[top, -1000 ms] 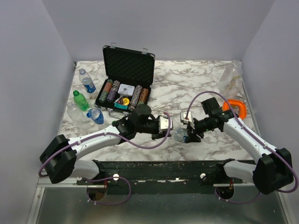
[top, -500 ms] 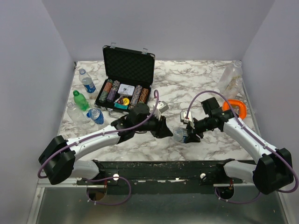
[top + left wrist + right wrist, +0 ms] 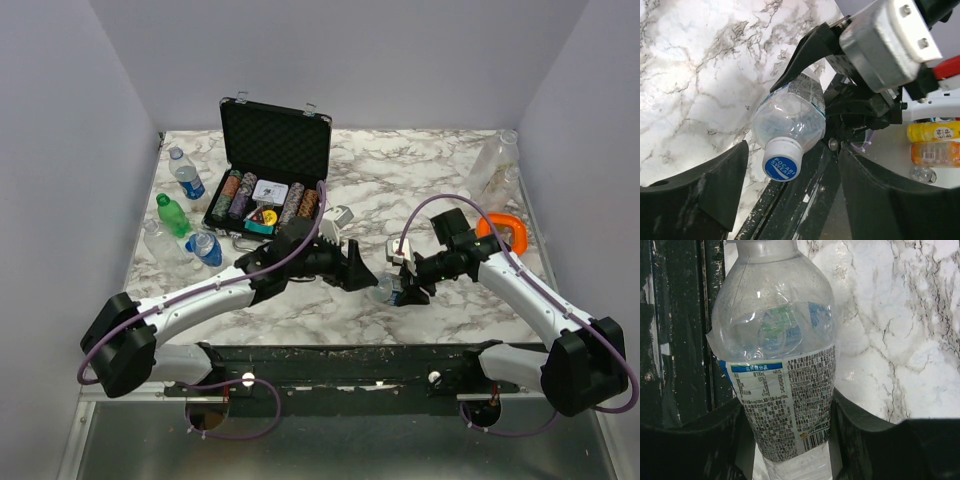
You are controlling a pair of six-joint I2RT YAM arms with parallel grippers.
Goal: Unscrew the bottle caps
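A small clear bottle (image 3: 780, 365) with a printed label lies tilted over the table's near edge, and my right gripper (image 3: 785, 430) is shut on its body. In the top view the bottle (image 3: 383, 290) sits between the two grippers, with the right gripper (image 3: 402, 288) on its right. Its bottle cap (image 3: 781, 161) is white with a blue top and points at my left gripper (image 3: 790, 200). The left gripper is open, with the cap between its fingers (image 3: 695, 192) and a gap on both sides. From above, the left gripper (image 3: 358, 274) sits just left of the bottle.
An open black chip case (image 3: 268, 175) stands at the back left. Several bottles (image 3: 186, 178), one of them green (image 3: 172, 214), are grouped at the left edge. More clear bottles (image 3: 495, 165) stand at the back right, beside an orange object (image 3: 508, 232). The black base rail (image 3: 350, 360) runs along the near edge.
My left wrist has rolled over and risen slightly, and its jaws have spread open. The right arm and the bottle have stayed put.
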